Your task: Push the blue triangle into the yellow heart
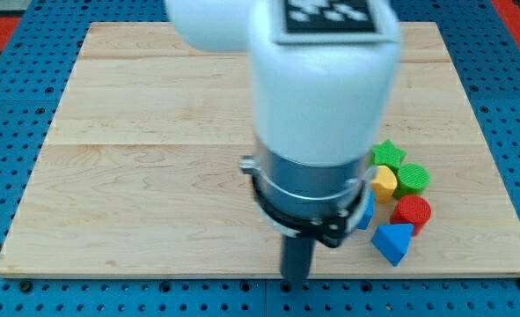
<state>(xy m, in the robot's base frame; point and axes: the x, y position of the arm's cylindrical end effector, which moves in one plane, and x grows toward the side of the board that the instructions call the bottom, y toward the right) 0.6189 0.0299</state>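
White arm (321, 79) upright, tool tip (296, 278) left of blue triangle (392, 242)

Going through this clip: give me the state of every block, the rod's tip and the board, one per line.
blue triangle: flat on board, apart from yellow block.
yellow block: partly hidden by arm, beside green cylinder.
green star: topmost of cluster.
green cylinder: upright.
red cylinder: upright, above blue triangle.
my tip: blurred, left of blue triangle, no contact.
board: level.
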